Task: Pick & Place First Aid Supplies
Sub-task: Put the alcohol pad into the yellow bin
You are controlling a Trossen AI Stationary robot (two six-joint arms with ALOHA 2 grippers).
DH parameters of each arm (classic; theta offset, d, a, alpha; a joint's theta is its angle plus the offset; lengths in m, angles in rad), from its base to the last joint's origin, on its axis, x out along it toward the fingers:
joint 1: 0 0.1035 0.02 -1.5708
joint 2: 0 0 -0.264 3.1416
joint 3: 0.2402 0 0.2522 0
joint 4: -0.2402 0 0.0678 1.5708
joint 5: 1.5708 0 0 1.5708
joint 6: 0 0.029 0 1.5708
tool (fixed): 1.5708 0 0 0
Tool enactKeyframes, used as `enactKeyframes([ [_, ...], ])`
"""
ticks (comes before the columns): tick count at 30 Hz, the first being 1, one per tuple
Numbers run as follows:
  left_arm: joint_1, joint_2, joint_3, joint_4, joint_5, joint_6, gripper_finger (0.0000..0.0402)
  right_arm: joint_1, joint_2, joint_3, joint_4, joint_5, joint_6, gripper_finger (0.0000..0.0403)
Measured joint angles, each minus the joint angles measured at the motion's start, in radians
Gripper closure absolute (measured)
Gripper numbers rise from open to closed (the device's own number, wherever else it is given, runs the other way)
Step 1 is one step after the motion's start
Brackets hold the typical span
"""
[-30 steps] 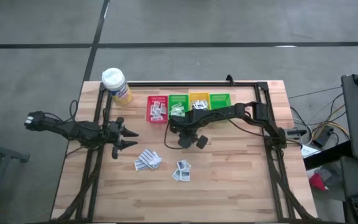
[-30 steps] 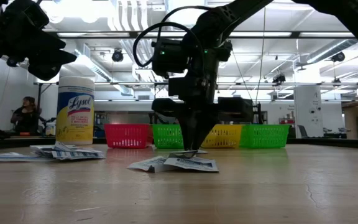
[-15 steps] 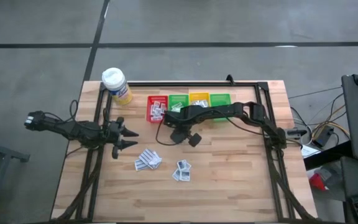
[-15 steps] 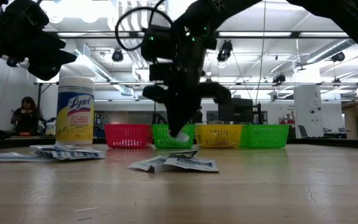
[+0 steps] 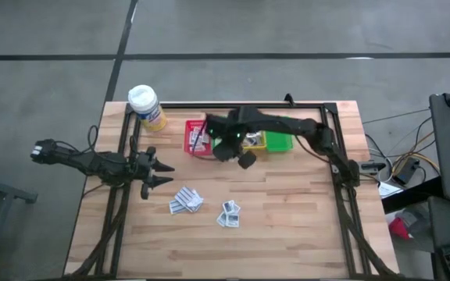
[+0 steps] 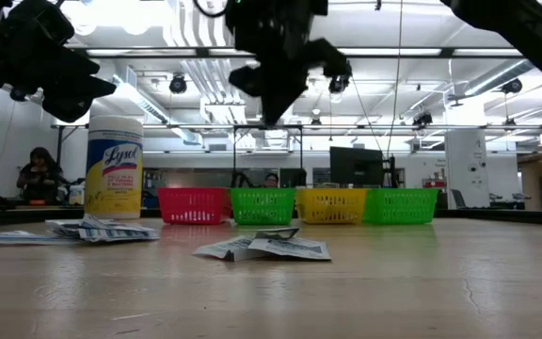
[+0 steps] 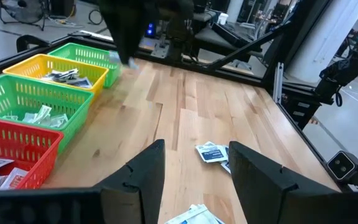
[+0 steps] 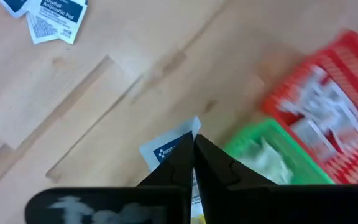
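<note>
My right gripper (image 8: 193, 142) has its jaws clamped on one blue-printed sachet (image 8: 169, 149), pinched by its edge and carried high above the tabletop (image 5: 287, 203), near the row of bins. Under me the wrist view shows the green bin (image 8: 263, 155) and, beside it, the red bin (image 8: 328, 106), both already holding packets. I judge this to be the carry step: the pick is done, the drop is not. Next I must settle over whichever bin suits this sachet, come low enough that it cannot flutter past the rim, and part the jaws.

My left gripper (image 5: 161, 175) waits at the left side of the tabletop, jaws apart and holding nothing. Two small heaps of sachets remain in the middle: one (image 5: 186, 200) near it, another (image 5: 228, 214) just beyond.

The bins sit near the far edge, the yellow bottle (image 5: 145, 106) at the far left corner, well clear. The near half of the tabletop is open for moving.
</note>
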Motion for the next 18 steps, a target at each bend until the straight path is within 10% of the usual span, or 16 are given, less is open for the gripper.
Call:
enactKeyframes([
  [18,0.0,0.0,0.0,0.0,0.0,-0.001,0.0229,-0.173,-0.102,0.129,-0.138,0.0,0.146,0.0394],
])
